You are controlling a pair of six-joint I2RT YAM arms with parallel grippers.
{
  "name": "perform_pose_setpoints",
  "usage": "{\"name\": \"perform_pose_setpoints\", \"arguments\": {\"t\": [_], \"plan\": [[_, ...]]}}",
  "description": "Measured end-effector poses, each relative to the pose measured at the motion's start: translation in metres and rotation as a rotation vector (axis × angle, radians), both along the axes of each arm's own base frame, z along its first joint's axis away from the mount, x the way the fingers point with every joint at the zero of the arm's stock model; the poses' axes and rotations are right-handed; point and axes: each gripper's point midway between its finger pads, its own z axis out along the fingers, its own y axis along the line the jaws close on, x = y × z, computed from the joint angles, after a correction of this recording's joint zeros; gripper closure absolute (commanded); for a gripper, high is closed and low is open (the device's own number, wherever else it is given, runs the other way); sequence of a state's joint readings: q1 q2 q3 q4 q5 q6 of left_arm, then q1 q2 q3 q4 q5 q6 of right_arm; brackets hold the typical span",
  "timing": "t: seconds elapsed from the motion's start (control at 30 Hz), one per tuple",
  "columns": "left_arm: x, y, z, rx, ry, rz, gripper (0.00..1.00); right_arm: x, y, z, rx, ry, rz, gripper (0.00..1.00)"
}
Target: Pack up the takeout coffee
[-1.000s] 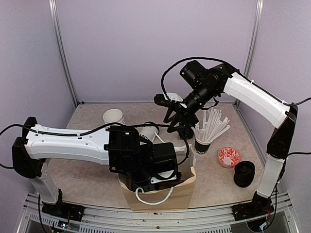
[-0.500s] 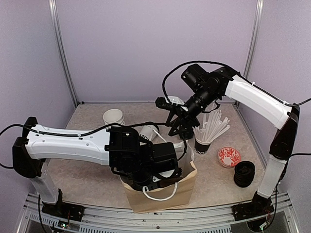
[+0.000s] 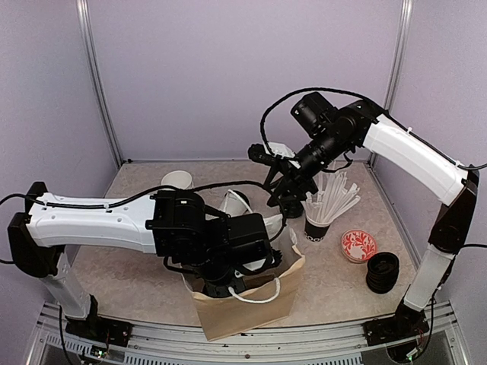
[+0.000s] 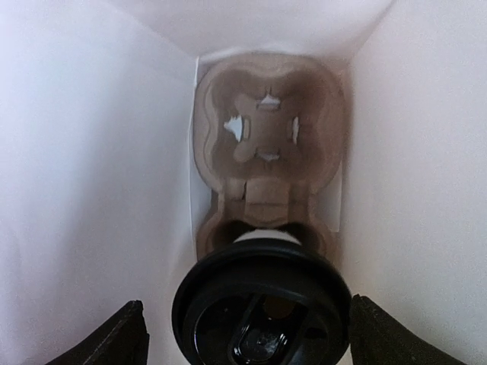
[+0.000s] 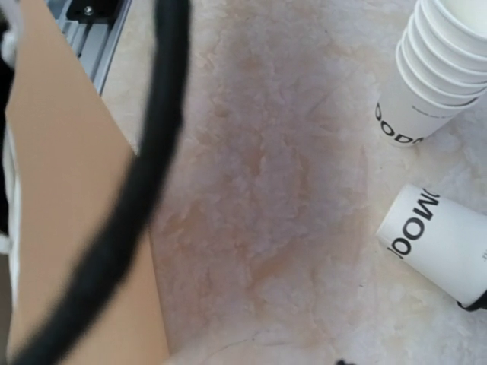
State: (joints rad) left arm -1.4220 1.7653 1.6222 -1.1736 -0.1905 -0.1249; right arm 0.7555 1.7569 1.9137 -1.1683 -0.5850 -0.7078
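well, down inside the paper bag (image 3: 251, 308) the left fingers (image 4: 131, 341) stood spread wide, one on either side of the takeout coffee cup (image 4: 260, 304), gripping nothing. the cup sat between them, black lid up, its base in the near pocket of the cardboard tray (image 4: 266, 129); the pocket beyond the fingers was bare. a sliver of white bag wall showed between one finger and the lid, while the other finger sat just beside the rim, perhaps touching it. i judged that the risk: a lift out that drifted sideways could hook the rim and pop the lid, or tip the cup from its shallow seat. the bag walls ran close outside both fingers, so a snag there could drag the light bag across the bench (image 3: 129, 179). further right, the right fingers (image 3: 288, 201) hung above the bench beside the black cup of sticks (image 3: 316, 226); whether they were wide or narrow i could not tell. ahead of them a lying cup (image 5: 435, 242) rested near a stack of cups (image 5: 437, 68).
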Motion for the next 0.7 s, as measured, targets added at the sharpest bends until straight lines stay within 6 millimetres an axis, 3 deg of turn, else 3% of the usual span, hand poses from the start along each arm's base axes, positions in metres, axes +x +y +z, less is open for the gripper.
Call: {"name": "perform_pose_setpoints", "arguments": {"t": [0.47,0.7], "plan": [[0.026,0.006,0.031,-0.057,-0.138,0.050,0.06,0.009,-0.003,0.000,-0.020,-0.036,-0.033,0.50],[0.043,-0.001,0.071,-0.174,-0.211,0.079,0.06,0.019,-0.009,0.002,-0.020,-0.044,-0.062,0.49]]}}
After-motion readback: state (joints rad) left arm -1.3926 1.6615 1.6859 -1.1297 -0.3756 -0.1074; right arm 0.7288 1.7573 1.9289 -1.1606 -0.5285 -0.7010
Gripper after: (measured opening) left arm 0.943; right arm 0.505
